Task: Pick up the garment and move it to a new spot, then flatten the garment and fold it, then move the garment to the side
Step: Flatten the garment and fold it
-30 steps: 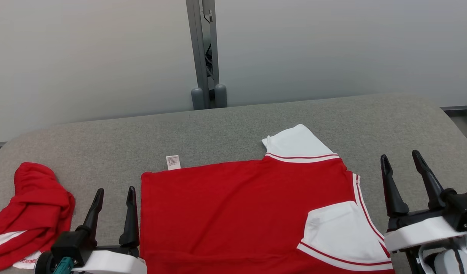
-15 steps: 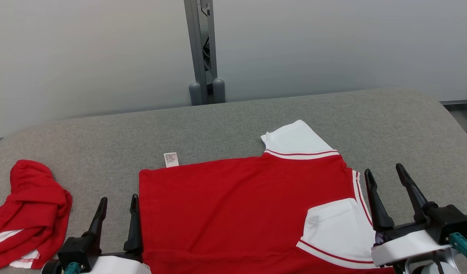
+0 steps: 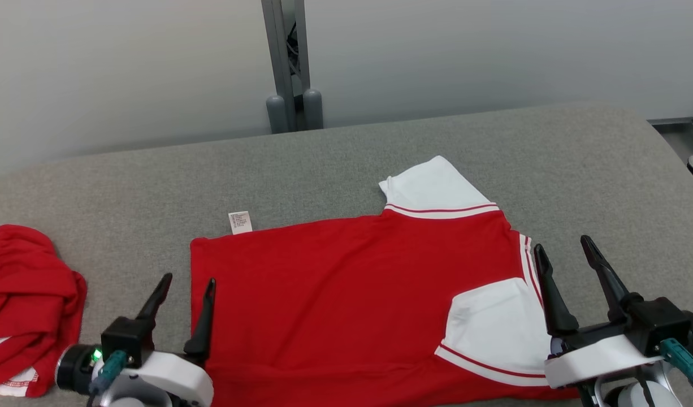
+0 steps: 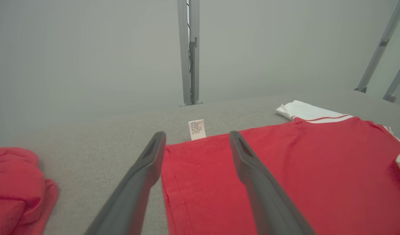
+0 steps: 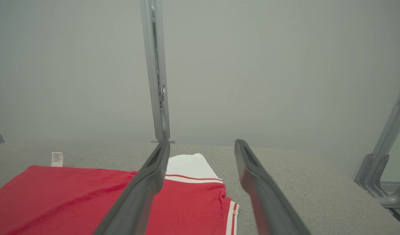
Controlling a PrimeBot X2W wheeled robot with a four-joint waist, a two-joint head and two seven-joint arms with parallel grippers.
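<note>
Grey fabric-covered surface (image 3: 380, 141) is running beneath a pale wall, a grey metal post (image 3: 287, 56) standing behind it. Red short-sleeved garment with white striped sleeves (image 3: 335, 305) is lying spread flat at the near middle of the surface, its small white care label (image 3: 240, 222) sticking out at the far left corner. Left hand (image 3: 189, 278) is straddling the garment's left edge, fingers wide apart, holding nothing. Right hand (image 3: 561, 243) is hanging just beside the right edge, likewise wide and empty. Crumpled red-and-white cloth (image 3: 30, 294) is lying well apart, far left
</note>
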